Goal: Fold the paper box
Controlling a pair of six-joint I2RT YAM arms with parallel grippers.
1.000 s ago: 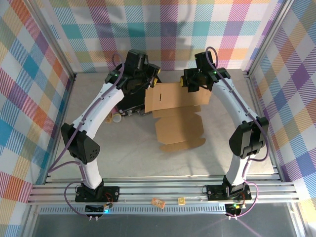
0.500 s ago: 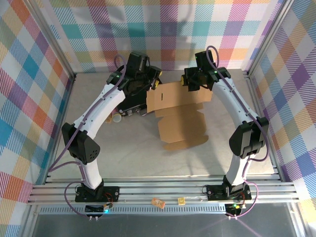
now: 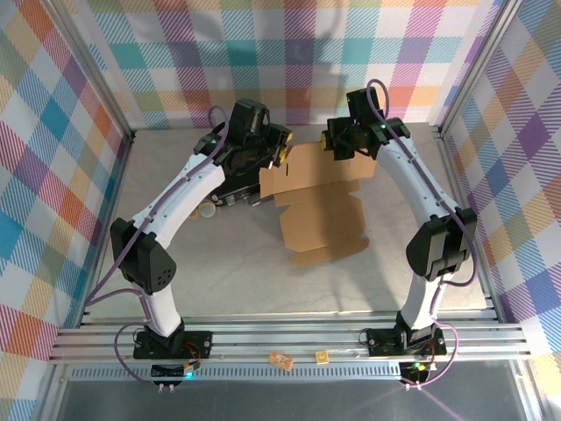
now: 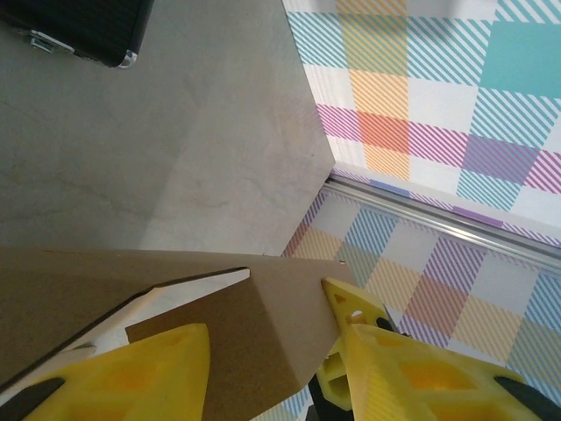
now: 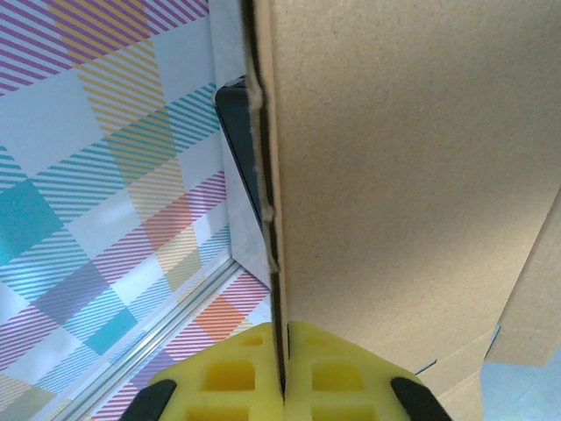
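well, the box [image 3: 320, 206] sits toward the back of the table [image 3: 219, 272], between the two arms. its near panels lie flat and its far panel stands up, with a side flap at the left end next to the case [image 3: 235, 171].

the right gripper [image 3: 331, 143] is at the top edge of that raised panel. on its wrist view the fingers are pressed together on the cardboard edge [image 5: 412, 175], so it is pinching the box.

the left gripper [image 3: 279, 146] is at the panel's left end. its wrist view shows the fingers spread with the bent flap [image 4: 219, 338] between them. i can't tell whether they bear on it.

i judge the step in hand to be turning that side flap inward while the wall is held up. to do it well i'd leave the right pinch firm and steady so the wall doesn't sag. i'd get the left fingers close to the crease, not out at the flap's tip, and swing the flap about the score line. pushing straight would slide the whole sheet. slow motion matters, since the flat part is loose on the table.
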